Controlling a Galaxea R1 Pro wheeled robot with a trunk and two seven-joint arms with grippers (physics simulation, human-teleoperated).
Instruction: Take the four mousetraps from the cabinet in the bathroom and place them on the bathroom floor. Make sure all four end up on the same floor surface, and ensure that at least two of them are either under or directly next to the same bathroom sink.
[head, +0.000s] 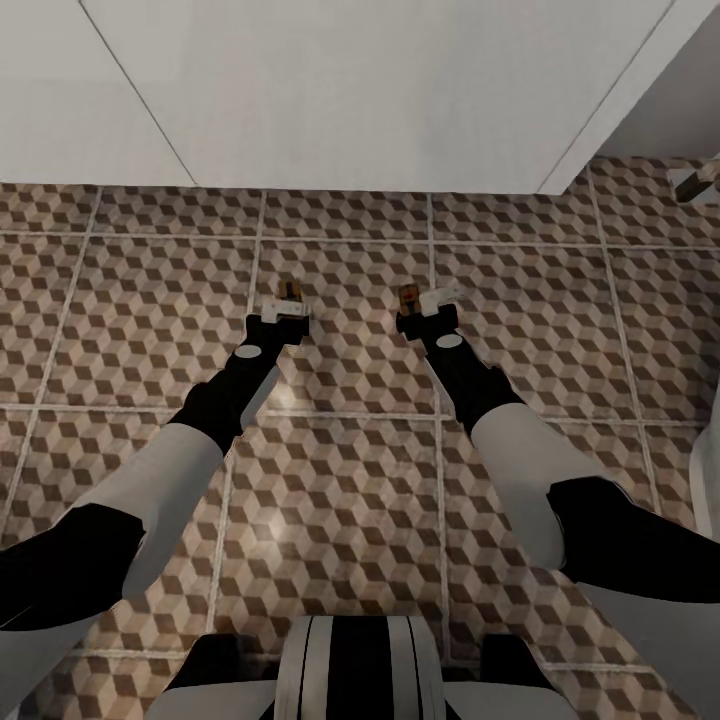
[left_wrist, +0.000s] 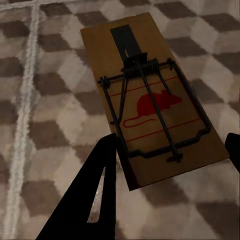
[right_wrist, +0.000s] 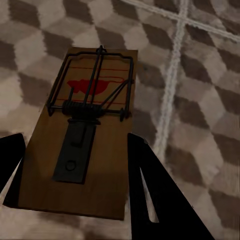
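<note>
In the head view both arms reach forward over the cube-patterned bathroom floor (head: 340, 480). My left gripper (head: 288, 303) is shut on a small brown mousetrap (head: 289, 291), and my right gripper (head: 421, 303) is shut on another mousetrap (head: 408, 294). The left wrist view shows its mousetrap (left_wrist: 150, 95) flat between the dark fingers (left_wrist: 95, 195), wire bar and red mouse print facing up, just above the tiles. In the right wrist view, the other mousetrap (right_wrist: 85, 145) sits the same way between that gripper's fingers (right_wrist: 150, 190). The white boxy sink (head: 360, 90) hangs just ahead of both grippers. The cabinet is out of view.
A small brown and white object (head: 695, 183) lies at the far right by the white block's corner; too small to identify. A white curved edge (head: 708, 480) shows at the right border. Open tiled floor lies between and around the arms.
</note>
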